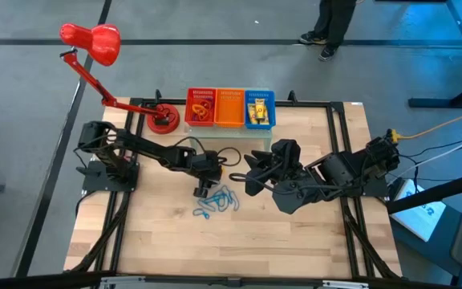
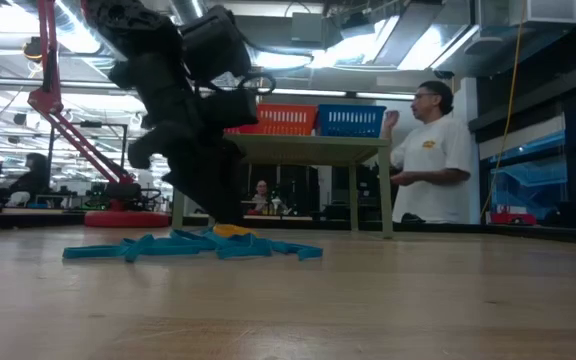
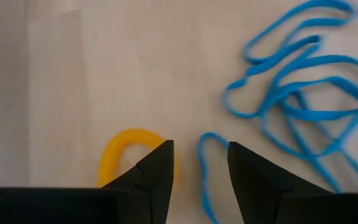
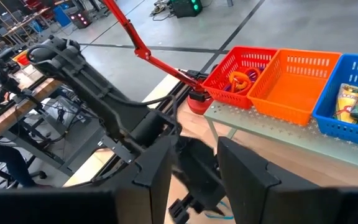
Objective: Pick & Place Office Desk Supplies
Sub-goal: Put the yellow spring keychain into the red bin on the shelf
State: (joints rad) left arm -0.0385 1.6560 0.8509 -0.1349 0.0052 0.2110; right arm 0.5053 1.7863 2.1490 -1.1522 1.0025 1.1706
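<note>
In the high view, the left gripper [image 1: 203,190] sits just left of centre on the wooden table [image 1: 311,233], lowered right beside a tangle of blue band loops [image 1: 217,202] that lies a little below the middle of the frame. The left wrist view shows its two dark fingers [image 3: 151,174] apart with bare table in the gap; a yellow-orange band loop [image 3: 126,152] lies against the outside of one finger, a strand of the blue band loops [image 3: 303,93] runs along the inside of the other, and nothing is pinched between them. From the low view the blue band loops [image 2: 193,246] lie flat on the tabletop at centre left, with the yellow-orange band loop [image 2: 230,231] showing as a small patch under the dark arm. The right gripper [image 1: 251,170] hangs at the centre of the high view, near the loops but clear of them; its fingers [image 4: 160,171] stand parted in the right wrist view and hold nothing. At the upper middle of the table, a red basket [image 1: 200,107], an orange basket [image 1: 229,107] and a blue basket [image 1: 259,109] stand side by side; the red one holds band loops and the blue one holds yellow packets [image 1: 257,109]. A red desk lamp [image 1: 95,44] reaches into the upper left. A person [image 2: 433,155] stands beyond the table at the right of the low view.
</note>
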